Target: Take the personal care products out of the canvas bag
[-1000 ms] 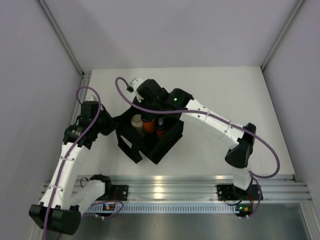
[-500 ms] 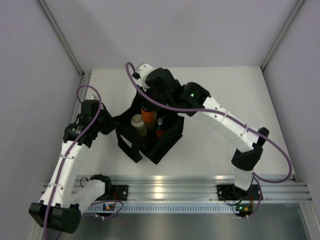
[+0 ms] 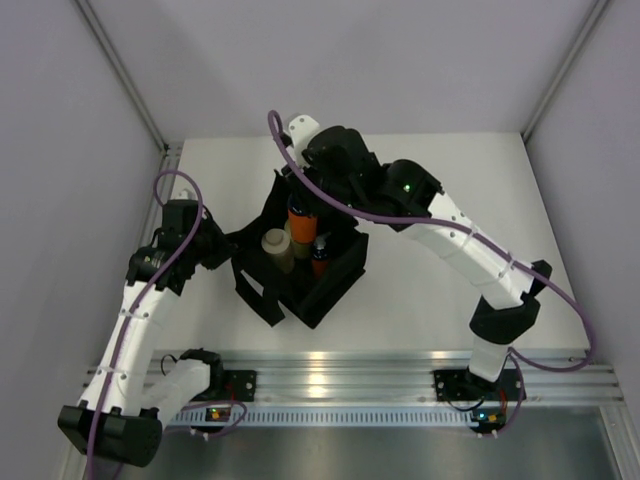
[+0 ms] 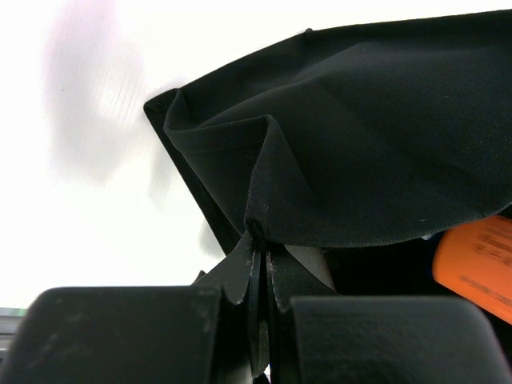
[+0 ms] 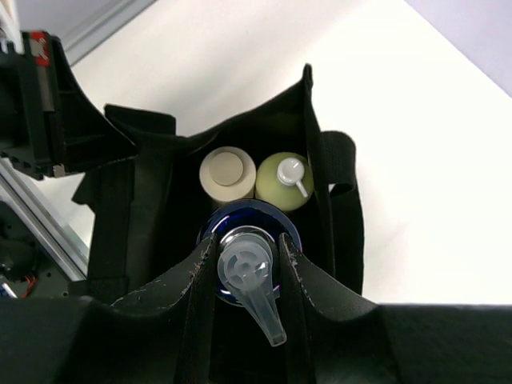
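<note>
One orange bottle (image 3: 300, 214) is gripped by the right gripper (image 5: 246, 260) at the 12 o'clock end of the canvas bag (image 3: 335, 282). The jaws are clenched on either side of the bottle's clear pump head.

In the right wrist view a dark-blue band is seen around the bottle's shoulder, and its top lies nearer the camera than the other bottles do. Beyond it, toward 12 o'clock in that view, the beige bottle (image 5: 227, 170) with its cream cap and the pale yellow-green bottle (image 5: 286, 179) are seen side by side inside the bag. The second orange bottle (image 3: 319, 260) is shown only by the top view, inside the bag toward 5 o'clock of the held one.

The bag is black and boxy with slack walls, and is set left of the middle of the white surface (image 3: 450, 200).

The left gripper (image 4: 258, 240) is at the bag's 9 o'clock rim. Its jaws are pinched tight on a fold of fabric, which only the left wrist view shows close up.

The right arm is stretched from its base at 5 o'clock up and across to the bag, with the wrist pointed down. The left arm is raised from its base at 7 o'clock and bent toward the bag.
</note>
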Controlling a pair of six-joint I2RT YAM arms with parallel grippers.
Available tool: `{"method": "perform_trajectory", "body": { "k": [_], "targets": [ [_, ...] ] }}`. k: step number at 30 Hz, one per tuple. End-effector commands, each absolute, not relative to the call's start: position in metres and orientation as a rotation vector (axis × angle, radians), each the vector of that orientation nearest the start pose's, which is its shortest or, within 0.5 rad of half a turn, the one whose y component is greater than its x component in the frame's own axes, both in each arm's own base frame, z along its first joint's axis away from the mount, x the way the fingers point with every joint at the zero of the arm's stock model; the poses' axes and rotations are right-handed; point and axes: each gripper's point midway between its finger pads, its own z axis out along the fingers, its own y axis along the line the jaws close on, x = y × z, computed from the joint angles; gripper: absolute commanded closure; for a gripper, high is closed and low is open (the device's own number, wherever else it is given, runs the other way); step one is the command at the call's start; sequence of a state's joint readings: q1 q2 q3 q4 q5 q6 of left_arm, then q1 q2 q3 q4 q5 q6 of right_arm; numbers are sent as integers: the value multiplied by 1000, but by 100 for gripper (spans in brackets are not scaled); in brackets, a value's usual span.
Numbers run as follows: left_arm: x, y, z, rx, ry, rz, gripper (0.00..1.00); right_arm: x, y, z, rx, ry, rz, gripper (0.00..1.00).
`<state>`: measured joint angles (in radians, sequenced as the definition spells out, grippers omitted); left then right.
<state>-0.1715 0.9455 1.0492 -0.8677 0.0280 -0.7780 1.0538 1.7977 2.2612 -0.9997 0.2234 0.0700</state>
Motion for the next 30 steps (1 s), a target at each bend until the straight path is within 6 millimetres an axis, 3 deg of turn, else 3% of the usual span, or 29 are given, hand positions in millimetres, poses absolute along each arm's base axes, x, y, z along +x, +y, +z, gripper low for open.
{"method": "perform_trajectory", "body": {
  "k": [1,6,14,20,26,30],
  "targets": [
    [247,-75,217,-695,2314,-457,100,245,367,468,-749,1707,565,100],
    [246,-75,217,-694,2313,-457,100,243,362,483,-722,1677,584,100],
    [245,-75,219,-689,2310,-460,100,242,337,525,-598,1609,599,100],
    [246,-75,219,-691,2307,-459,100,250,318,540,-522,1598,636,100],
    [245,-74,220,-689,2302,-462,100,261,289,554,-443,1584,639,100],
    [245,-75,219,-685,2306,-463,100,272,255,565,-368,1569,612,100]
  ]
}}
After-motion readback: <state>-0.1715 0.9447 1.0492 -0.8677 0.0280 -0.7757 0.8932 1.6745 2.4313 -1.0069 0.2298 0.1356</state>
